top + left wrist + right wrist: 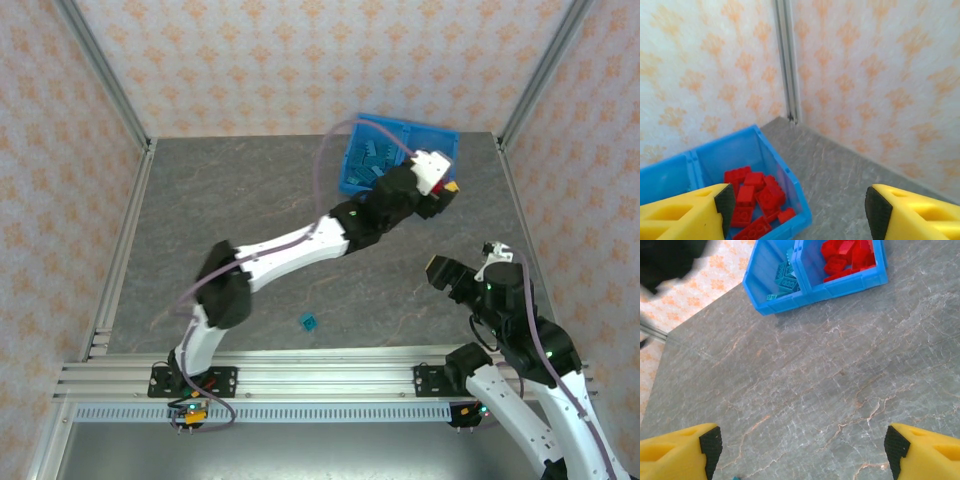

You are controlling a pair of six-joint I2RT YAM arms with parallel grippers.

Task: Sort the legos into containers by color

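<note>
The translucent blue bin [362, 170] sits at the back right of the table. Its left container holds light blue legos [782, 277] and its right container holds red legos [847, 257]. My left gripper [447, 193] hovers at the bin's right end, open and empty. In the left wrist view the red legos [755, 195] lie just inside the left finger pad [725, 205], and bare table shows between the pads of the left gripper [797, 210]. One light blue lego [308, 321] lies loose near the front edge. My right gripper [801, 447] stands open over bare table.
The grey marbled tabletop [250, 210] is walled by patterned panels with metal corner posts [787, 60]. The left arm [290, 250] stretches diagonally across the middle. The right arm [520, 330] stays at the near right. An aluminium rail [300, 375] runs along the front.
</note>
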